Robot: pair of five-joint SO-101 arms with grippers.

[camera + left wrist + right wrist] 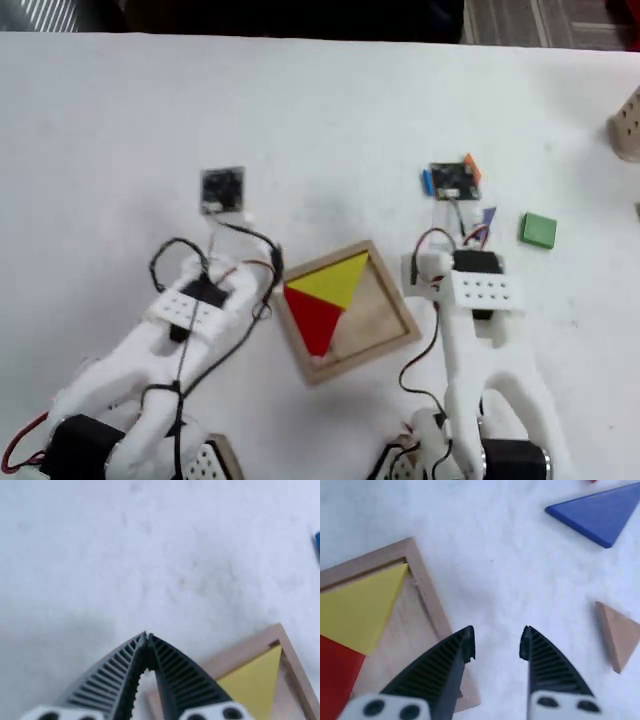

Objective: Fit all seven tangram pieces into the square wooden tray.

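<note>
A white tabletop [120, 110] carries everything. The left arm [170, 330] and the right arm [480, 330] stand either side of the square wooden tray [368, 354], which lies between them, turned at an angle to the tabletop's edges. The left gripper [146, 640] sits over bare tabletop near one corner of the tray, its fingers pressed together at the tips with nothing between them. The right gripper [497, 640] hangs just beside the tray's outer rim, its fingers spread apart and holding nothing.

Inside the tray a yellow triangle [330, 280] fills the far corner and a red triangle [315, 320] lies against it on the near side; the rest of the tray floor is bare wood. Outside, beyond the right gripper, lies a blue triangle [597, 512], with a pale wooden triangle [617, 632] nearer that gripper. A green square [538, 230] lies well to the right of the tray, a small purple piece [488, 215] beside it, and an orange piece [472, 165] farther back
</note>
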